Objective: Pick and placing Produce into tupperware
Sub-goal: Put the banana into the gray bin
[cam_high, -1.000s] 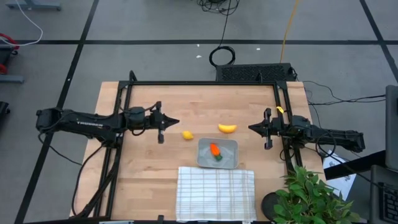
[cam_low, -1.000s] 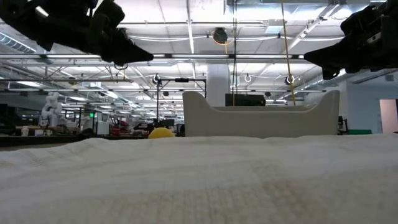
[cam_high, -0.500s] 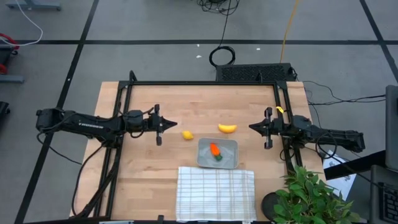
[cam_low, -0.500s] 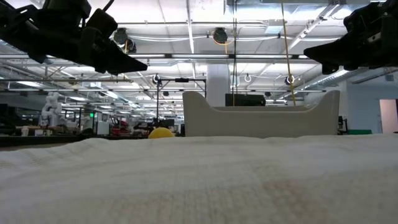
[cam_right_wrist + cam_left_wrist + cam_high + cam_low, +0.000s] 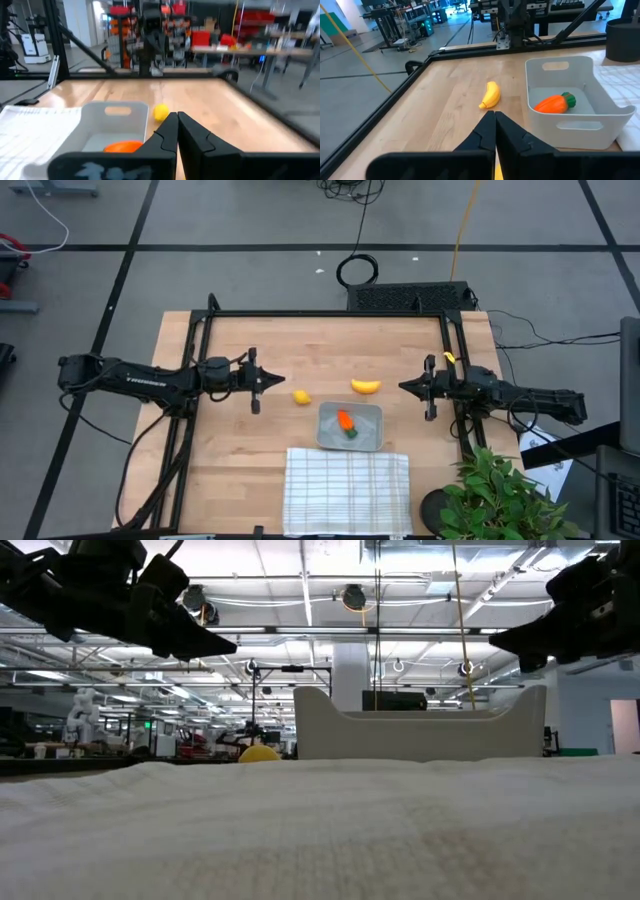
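Note:
The grey tupperware (image 5: 368,418) sits mid-table and holds the orange carrot (image 5: 345,421), which lies on its floor (image 5: 555,103). A yellow banana (image 5: 366,387) lies on the wood just beyond the tupperware. A yellow lemon (image 5: 301,396) rests on the wood to the tupperware's left. My left gripper (image 5: 283,378) hovers shut above the table, left of the lemon. My right gripper (image 5: 402,386) hovers shut to the right of the banana. Both hold nothing.
A white checked cloth (image 5: 347,490) lies at the near edge, in front of the tupperware. A black frame (image 5: 325,314) runs round the table. A potted plant (image 5: 500,495) stands at the near right corner. Bare wood lies on the far side of the produce.
My left gripper has sunk a little and drawn back slightly toward the table's left edge, staying shut. The produce and the tupperware have kept their places.

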`<action>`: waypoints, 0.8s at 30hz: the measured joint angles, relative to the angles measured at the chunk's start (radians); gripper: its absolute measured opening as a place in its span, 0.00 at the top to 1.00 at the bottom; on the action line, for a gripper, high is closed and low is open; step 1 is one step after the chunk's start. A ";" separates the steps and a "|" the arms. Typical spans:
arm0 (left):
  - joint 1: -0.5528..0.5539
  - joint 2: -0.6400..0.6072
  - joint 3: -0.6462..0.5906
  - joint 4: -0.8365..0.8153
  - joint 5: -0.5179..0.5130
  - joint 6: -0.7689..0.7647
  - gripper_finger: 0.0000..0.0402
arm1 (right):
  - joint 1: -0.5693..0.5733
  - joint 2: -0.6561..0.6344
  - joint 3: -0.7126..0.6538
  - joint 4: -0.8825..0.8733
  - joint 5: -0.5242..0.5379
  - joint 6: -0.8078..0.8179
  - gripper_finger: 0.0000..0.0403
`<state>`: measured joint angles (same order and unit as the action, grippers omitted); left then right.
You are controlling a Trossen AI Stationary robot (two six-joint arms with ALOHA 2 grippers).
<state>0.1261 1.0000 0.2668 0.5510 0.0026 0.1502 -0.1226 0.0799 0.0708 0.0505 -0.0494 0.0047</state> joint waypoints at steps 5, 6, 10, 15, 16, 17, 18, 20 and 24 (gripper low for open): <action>0.000 0.000 -0.001 0.017 -0.004 -0.006 0.98 | 0.000 0.000 0.000 -0.019 -0.001 0.035 1.00; 0.000 0.000 -0.001 0.028 -0.004 -0.007 0.97 | 0.000 0.000 0.000 -0.020 -0.003 0.036 1.00; 0.000 0.000 -0.001 0.043 -0.004 -0.022 0.95 | 0.000 0.000 0.000 -0.022 -0.003 0.036 1.00; 0.000 0.000 -0.001 0.045 -0.004 -0.021 0.95 | 0.000 0.000 0.000 -0.019 -0.004 0.035 1.00; 0.000 0.000 -0.001 0.045 -0.004 -0.020 0.95 | 0.000 0.000 0.000 -0.018 -0.003 0.033 1.00; 0.000 0.000 -0.001 0.045 -0.005 -0.019 0.95 | 0.000 0.000 0.000 -0.018 -0.001 0.031 1.00; 0.000 0.000 -0.001 0.045 -0.005 -0.018 0.95 | 0.000 0.000 0.000 -0.018 0.004 0.031 1.00; 0.000 0.000 -0.001 0.045 -0.005 -0.018 0.95 | -0.002 0.000 0.000 -0.018 0.034 0.048 1.00; 0.000 0.000 -0.001 0.045 -0.015 -0.017 0.95 | -0.045 0.020 0.000 -0.018 0.075 0.107 1.00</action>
<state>0.1261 1.0000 0.2661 0.5961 -0.0125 0.1337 -0.1674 0.1002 0.0708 0.0327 0.0261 0.1112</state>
